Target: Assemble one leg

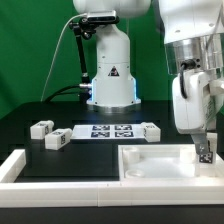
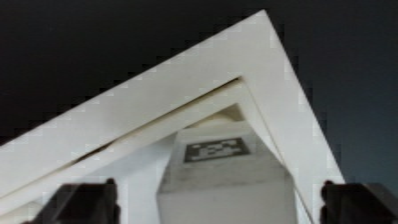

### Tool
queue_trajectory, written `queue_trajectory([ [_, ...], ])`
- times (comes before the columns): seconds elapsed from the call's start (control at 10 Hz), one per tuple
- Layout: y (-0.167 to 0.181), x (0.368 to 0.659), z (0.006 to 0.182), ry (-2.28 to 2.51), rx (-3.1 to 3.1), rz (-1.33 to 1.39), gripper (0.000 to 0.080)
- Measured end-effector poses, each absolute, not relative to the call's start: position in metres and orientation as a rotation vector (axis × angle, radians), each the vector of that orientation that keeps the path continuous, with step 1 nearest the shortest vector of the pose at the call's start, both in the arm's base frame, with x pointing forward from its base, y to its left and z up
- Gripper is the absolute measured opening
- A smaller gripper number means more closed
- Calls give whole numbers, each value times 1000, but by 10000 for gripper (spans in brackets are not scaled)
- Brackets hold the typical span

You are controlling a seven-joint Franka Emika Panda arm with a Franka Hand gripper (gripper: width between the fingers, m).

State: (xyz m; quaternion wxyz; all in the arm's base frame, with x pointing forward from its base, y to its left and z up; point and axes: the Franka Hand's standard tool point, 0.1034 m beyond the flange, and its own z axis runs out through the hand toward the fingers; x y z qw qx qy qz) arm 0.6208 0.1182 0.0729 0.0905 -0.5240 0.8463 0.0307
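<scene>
A leg, a white block with a black-and-white tag, stands upright in the corner of the large white rimmed tray. My gripper is open and straddles this leg, with a gap between each dark fingertip and the block's sides. In the exterior view the gripper hangs low over the tray's near corner at the exterior view's right. The leg's tag shows just below the fingers.
Two more legs lie on the black table at the exterior view's left. Another leg lies beside the marker board. A white rail borders the front left. The robot base stands behind.
</scene>
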Motion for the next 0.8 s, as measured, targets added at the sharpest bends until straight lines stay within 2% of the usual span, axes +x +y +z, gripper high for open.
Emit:
queue_trajectory([
  [0.1, 118, 621, 73, 2514, -1562, 91, 631],
  [0.2, 118, 621, 73, 2513, -1563, 91, 644],
  [0.8, 118, 621, 72, 2509, -1570, 91, 649],
])
